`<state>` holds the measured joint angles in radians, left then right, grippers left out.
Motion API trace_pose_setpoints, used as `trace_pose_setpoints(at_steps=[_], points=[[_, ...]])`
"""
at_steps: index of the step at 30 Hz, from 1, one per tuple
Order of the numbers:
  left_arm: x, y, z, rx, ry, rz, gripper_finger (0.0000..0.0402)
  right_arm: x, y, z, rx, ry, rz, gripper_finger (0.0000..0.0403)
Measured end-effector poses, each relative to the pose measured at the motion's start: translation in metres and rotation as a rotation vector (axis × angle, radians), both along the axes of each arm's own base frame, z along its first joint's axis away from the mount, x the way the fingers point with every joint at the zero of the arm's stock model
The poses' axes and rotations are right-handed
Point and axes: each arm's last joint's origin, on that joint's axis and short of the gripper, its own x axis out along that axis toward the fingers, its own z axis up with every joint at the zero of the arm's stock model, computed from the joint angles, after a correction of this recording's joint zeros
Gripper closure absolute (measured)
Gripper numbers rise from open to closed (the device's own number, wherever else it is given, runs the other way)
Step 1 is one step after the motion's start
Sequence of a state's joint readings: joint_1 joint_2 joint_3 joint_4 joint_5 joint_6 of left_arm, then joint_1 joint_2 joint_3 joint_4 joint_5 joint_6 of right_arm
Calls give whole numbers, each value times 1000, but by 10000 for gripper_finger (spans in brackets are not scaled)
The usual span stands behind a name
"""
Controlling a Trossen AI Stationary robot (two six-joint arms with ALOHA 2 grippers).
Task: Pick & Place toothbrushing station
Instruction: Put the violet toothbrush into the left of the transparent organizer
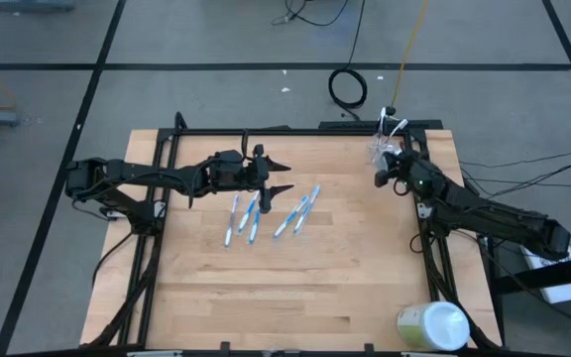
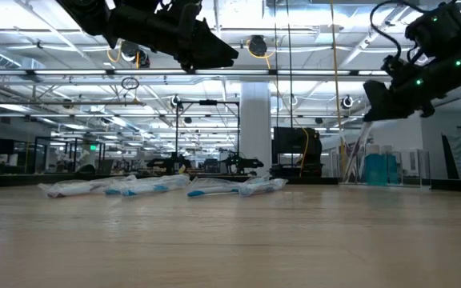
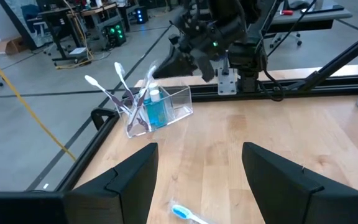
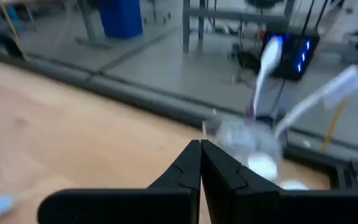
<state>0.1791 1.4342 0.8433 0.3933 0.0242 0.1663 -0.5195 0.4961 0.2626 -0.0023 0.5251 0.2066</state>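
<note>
The right gripper (image 1: 380,178) is seen closed and empty beside the small clear plastic cup (image 1: 385,149) at two o'clock; the left gripper (image 1: 284,176) is held open above the slim blue-and-white toothbrushes (image 1: 266,213).

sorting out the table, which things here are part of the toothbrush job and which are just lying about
Part of the job:
- toothbrushes lying on the table
- clear holder with brushes standing in it

Just lying about:
- green-and-white container
- cable coil on the floor

No text, label, brand or number can be read in any view; the green-and-white container (image 1: 432,326) perhaps carries print, but it is too small to tell.
</note>
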Motion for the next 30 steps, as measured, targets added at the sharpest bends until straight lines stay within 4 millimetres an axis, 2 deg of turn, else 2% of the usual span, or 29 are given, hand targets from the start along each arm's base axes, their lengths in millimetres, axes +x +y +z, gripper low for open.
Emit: trace_pose_setpoints(at_steps=[6,13,19,25,30], points=[[0,0,0,8,1,-2,160,-1,-6,12,-116,-38,-65,402],[0,0,0,7,1,-1,160,-7,-17,7,-128,74,-254,403],[0,0,0,9,1,-2,160,-6,-23,14,-206,90,-291,403],[1,0,3,18,-29,-2,160,3,-18,31,-294,-101,-87,403],[1,-1,3,11,-33,-4,160,14,-7,39,-305,-265,259,403]])
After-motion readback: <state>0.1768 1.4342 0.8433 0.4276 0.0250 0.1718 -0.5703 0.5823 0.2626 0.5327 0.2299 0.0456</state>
